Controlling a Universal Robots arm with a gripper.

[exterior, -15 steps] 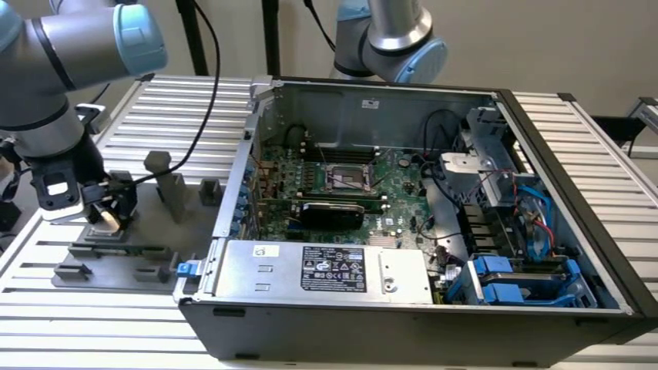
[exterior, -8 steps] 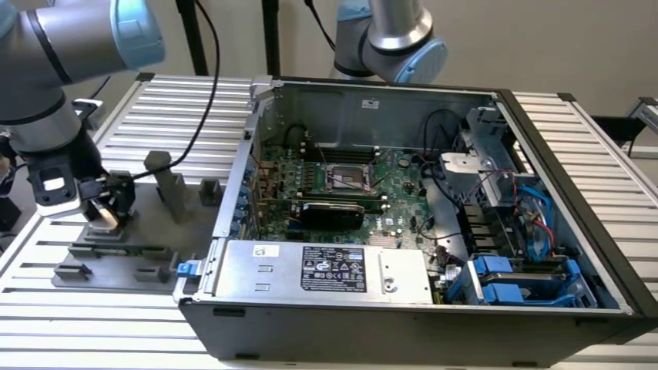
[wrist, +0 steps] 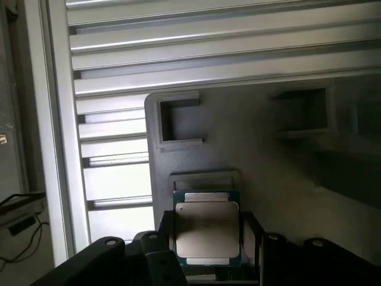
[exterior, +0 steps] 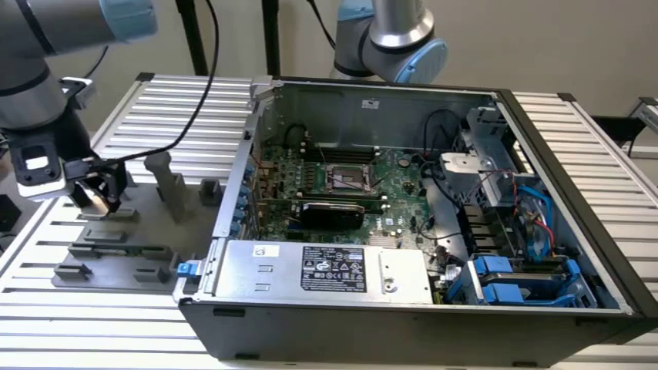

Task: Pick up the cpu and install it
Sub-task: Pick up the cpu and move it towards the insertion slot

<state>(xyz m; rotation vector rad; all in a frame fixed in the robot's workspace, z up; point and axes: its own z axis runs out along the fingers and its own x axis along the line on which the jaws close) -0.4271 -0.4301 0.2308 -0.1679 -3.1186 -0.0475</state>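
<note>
The cpu [wrist: 206, 229], a flat square chip with a silvery top and a thin green edge, sits between two black fingers [wrist: 165, 231] of my gripper [wrist: 208, 238], which is shut on it. In the exterior view my gripper [exterior: 98, 202] hangs at the exterior view's left, just above the grey fixture plate [exterior: 123, 247], and the cpu [exterior: 92, 199] shows as a pale patch between the fingers. The silver-framed motherboard socket [exterior: 350, 179] lies inside the open computer case, well off to the exterior view's right of my gripper.
The open computer case [exterior: 411, 308] holds the motherboard, cables, power supply [exterior: 329, 270] and blue drive brackets. Grey fixture blocks [exterior: 169, 185] rise from the plate near my gripper. A second arm [exterior: 396, 38] stands behind the case. The slatted aluminium table [exterior: 606, 154] surrounds everything.
</note>
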